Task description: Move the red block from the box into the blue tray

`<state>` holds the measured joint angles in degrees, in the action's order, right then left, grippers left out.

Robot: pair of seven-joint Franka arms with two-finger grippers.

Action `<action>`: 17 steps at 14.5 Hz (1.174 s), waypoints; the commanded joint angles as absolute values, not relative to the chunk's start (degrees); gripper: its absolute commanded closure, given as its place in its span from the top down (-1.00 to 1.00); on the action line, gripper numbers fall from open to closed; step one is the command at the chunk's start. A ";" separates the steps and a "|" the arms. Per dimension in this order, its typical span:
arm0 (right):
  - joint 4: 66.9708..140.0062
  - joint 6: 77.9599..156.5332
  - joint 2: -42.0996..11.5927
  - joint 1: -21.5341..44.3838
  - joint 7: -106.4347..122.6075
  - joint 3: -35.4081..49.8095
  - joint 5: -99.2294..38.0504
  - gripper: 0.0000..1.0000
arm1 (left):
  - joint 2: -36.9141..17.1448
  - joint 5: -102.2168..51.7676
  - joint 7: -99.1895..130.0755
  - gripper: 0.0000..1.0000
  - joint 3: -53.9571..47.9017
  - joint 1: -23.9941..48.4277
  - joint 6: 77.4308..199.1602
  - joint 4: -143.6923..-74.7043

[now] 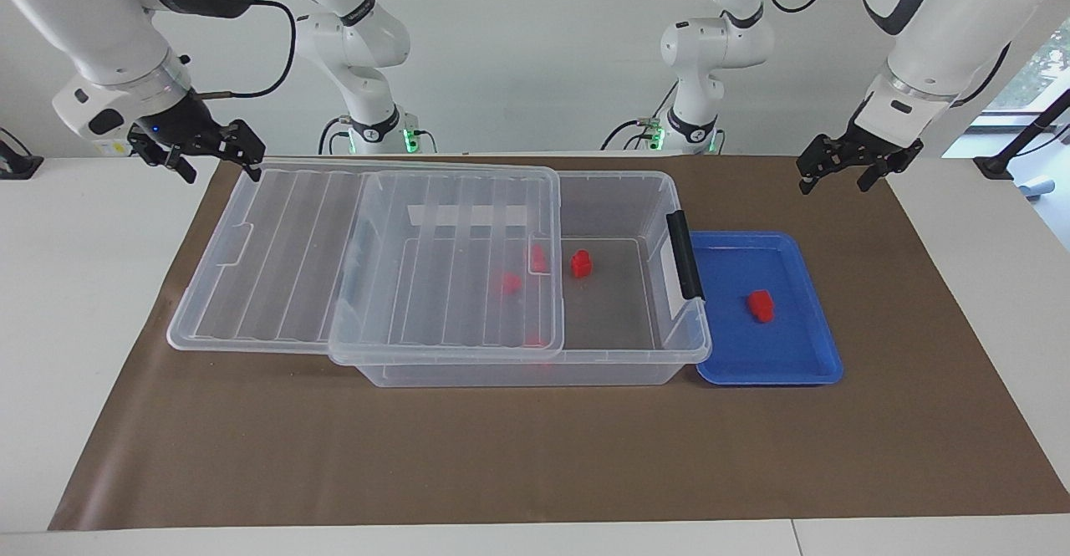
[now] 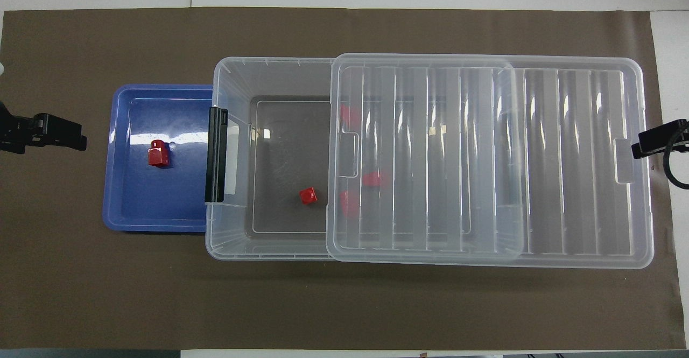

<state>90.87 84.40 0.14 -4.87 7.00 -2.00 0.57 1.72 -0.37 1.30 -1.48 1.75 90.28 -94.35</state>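
One red block (image 1: pixel 761 305) is lying in the blue tray (image 1: pixel 815 368), so the task is looking done or close to it; the tray is sitting on the table just beside the box (image 1: pixel 660 355) at the left arm's end, its edge tucked under the box rim. Risks from here: the ribbed lid (image 1: pixel 351 263) is sitting slid toward the right arm's end, overhanging the box and half covering it, so any nudge from the right end effector (image 1: pixel 201 155) could be tipping or sliding it. If another pick is needed, one spare red block (image 1: pixel 581 263) is lying in the uncovered part, but at least two more blocks (image 2: pixel 371 179) are sitting under the lid, out of reach without shifting it. A descent near the black clip handle (image 1: pixel 685 255) could be clipping it or the tray rim. Pose: the left end effector (image 1: pixel 836 167) is hanging over the brown mat (image 1: pixel 535 456) off the tray's corner, fingers spread, holding nothing. The right end effector is hovering by the middle of the lid's right end, also spread wide and empty. Neither is touching anything.
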 commanded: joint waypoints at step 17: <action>93.51 87.09 1.58 -5.45 7.20 -1.76 0.62 1.00 | 3.34 -1.41 0.35 1.00 -1.49 1.14 90.44 -95.98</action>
